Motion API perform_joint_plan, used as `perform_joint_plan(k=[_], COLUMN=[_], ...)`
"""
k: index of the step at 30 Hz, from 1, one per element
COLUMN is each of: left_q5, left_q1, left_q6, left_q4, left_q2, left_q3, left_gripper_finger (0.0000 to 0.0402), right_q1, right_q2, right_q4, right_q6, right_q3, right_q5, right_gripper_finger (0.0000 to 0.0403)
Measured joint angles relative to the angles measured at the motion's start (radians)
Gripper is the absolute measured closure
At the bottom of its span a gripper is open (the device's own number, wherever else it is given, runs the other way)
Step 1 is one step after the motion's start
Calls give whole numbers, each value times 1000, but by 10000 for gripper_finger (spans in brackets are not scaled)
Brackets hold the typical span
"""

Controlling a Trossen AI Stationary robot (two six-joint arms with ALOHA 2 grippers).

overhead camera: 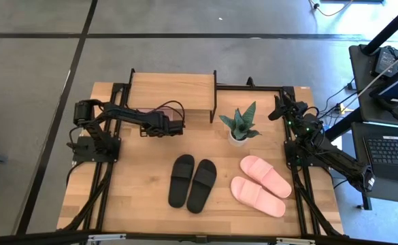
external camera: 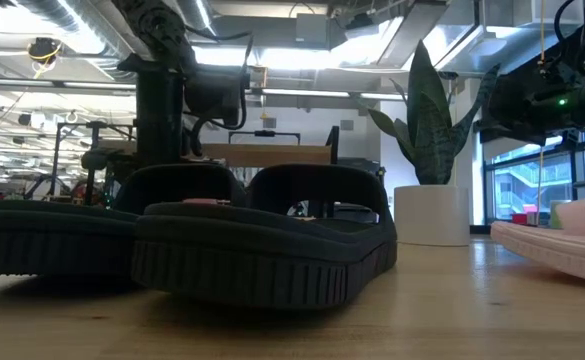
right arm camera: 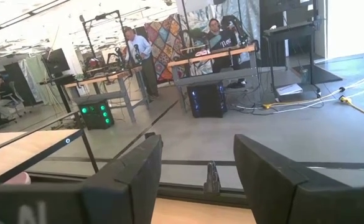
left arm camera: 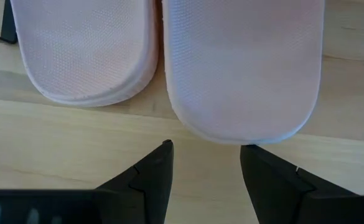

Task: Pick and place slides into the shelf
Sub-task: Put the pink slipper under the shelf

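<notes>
We count two black slides (overhead camera: 192,181) and four pink: two right (overhead camera: 263,185), two by the shelf (overhead camera: 172,91) before our left fingers (left arm camera: 150,177), spread wide like the right ones (right arm camera: 132,174).

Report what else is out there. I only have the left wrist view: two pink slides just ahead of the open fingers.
Observer: Those two pink slides lie under the shelf's top board. The left gripper is at the shelf's front edge.
Operator: List what is left to pick.
Observer: A black pair lies side by side on the table, with a pink pair to its right.
Operator: Check the right arm.
Observer: The right gripper is open and empty, at the table's far right corner, pointing off the table. A potted plant stands between it and the shelf.
</notes>
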Motion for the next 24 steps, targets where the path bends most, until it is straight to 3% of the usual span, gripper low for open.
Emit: perform_joint_plan(k=[24], left_q5=[-34], left_q1=[0], left_q6=[-115], left_q4=[-4], left_q2=[0], left_q3=[0], left_gripper_finger=[225], right_q1=[0], right_q2=[0], right_q4=[0], right_q6=[-2], right_q3=[0], right_q5=[0], right_gripper_finger=[203])
